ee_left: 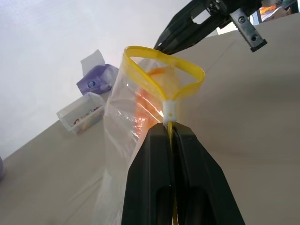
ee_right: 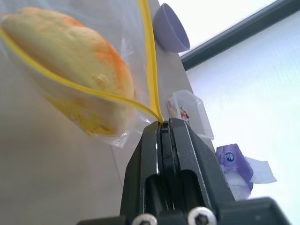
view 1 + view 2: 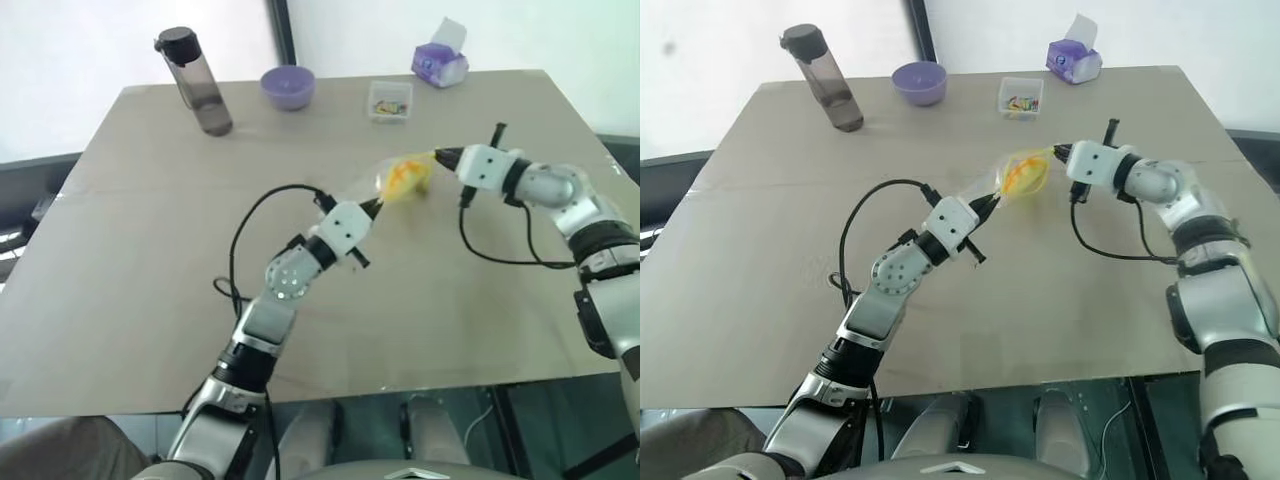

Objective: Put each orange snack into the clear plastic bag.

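my left gripper [image 1: 171, 129] is pinched tight on the white slider end of the crinkly clear plastic bag [image 1: 126, 122] with the yellow zip strip. my right gripper [image 2: 161, 125] is clamped flat on the opposite corner of that strip. the bag hangs between the two claws above the beige table [image 3: 150, 250], mouth open, and i see the round yellow-orange snack [image 2: 70, 56] sitting inside it, just past the right fingertips.
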`<action>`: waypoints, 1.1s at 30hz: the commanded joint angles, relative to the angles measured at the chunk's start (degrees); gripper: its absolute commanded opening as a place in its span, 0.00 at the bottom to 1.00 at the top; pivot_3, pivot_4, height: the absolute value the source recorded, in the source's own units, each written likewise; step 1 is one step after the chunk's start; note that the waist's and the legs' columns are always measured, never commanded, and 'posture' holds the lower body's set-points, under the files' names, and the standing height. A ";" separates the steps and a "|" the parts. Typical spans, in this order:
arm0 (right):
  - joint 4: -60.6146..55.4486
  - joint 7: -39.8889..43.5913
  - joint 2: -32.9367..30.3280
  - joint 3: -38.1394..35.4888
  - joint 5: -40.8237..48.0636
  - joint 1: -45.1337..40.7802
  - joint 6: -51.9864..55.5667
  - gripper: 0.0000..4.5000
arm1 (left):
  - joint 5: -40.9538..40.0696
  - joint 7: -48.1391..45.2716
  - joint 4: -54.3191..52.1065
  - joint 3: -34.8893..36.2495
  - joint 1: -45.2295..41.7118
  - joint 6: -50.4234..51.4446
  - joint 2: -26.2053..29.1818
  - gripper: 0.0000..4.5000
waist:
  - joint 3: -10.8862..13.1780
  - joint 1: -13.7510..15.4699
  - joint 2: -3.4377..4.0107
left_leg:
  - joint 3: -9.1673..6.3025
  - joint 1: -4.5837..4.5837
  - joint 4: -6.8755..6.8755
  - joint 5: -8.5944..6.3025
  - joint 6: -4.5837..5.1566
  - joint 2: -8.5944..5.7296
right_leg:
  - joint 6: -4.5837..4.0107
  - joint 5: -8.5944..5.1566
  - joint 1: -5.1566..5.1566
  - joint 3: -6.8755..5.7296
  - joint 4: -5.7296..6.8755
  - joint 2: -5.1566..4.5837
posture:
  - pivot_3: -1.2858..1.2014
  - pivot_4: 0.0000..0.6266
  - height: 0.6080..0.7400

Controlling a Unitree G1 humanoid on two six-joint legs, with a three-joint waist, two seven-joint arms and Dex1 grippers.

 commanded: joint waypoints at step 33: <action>-69.17 22.72 0.48 -7.97 24.34 15.03 61.82 0.19 | -2.62 -11.42 -1.07 1.11 -9.28 -1.87 8.03 0.00 | 0.05 0.44 0.02 | -0.21 -0.17 0.18 -0.01 0.01 -0.02 | 0.00 0.00 -0.03 -0.19 0.03 -0.03 | 0.52 0.24 1.00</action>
